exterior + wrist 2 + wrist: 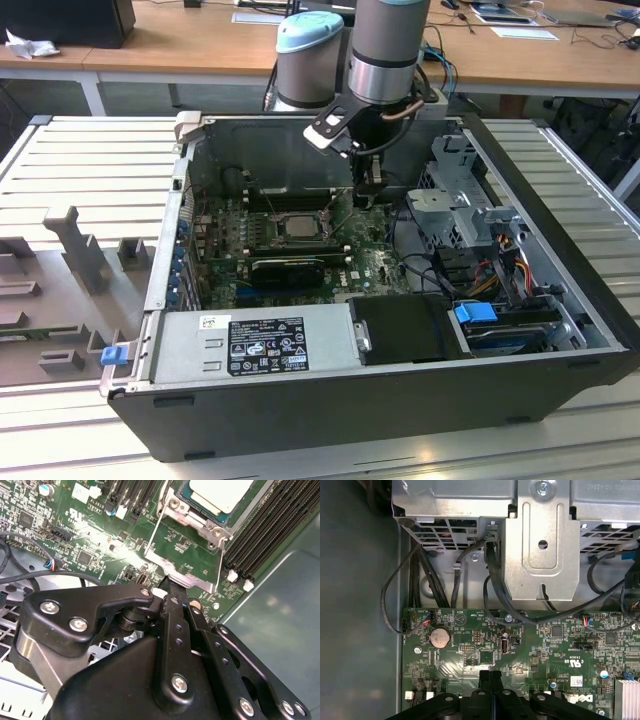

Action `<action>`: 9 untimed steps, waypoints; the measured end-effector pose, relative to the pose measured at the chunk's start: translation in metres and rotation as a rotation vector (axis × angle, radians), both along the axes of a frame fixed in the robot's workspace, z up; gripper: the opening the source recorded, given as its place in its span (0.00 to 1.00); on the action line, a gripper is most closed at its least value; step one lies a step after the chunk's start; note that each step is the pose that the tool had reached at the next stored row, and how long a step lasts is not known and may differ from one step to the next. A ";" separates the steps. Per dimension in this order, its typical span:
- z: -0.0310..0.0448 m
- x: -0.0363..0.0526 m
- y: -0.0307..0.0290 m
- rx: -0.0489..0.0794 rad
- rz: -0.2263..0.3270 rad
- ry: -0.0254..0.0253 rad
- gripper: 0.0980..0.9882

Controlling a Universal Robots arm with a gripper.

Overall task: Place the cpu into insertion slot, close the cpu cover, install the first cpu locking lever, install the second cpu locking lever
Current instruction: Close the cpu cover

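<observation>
The cpu (298, 225) (220, 492), a pale silver square, lies in the insertion slot (200, 522) on the green motherboard inside the open case. The cpu cover (187, 577) is tilted up off the socket, and board shows through its window. Two thin wire levers (152, 530) (220, 560) run along its sides. My gripper (365, 185) (167, 586) (490, 674) hangs just to the exterior view's right of the socket. Its fingers are shut, with the tips against the cover's free edge.
Black memory slots (265, 530) flank the socket. A metal drive cage (455, 205) (540, 545) with cables (420, 575) stands at the exterior view's right. The power supply (250, 345) fills the case front, and the case wall (540, 200) rises beyond the cage.
</observation>
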State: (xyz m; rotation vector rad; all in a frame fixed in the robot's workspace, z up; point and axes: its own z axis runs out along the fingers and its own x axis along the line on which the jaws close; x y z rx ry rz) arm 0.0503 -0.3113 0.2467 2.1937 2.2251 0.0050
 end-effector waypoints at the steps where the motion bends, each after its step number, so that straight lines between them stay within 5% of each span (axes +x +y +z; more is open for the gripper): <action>1: 0.0000 -0.0006 0.0000 0.000 0.000 0.0000 0.01; 9: 0.0000 -0.0093 0.0000 0.000 0.000 0.0000 0.01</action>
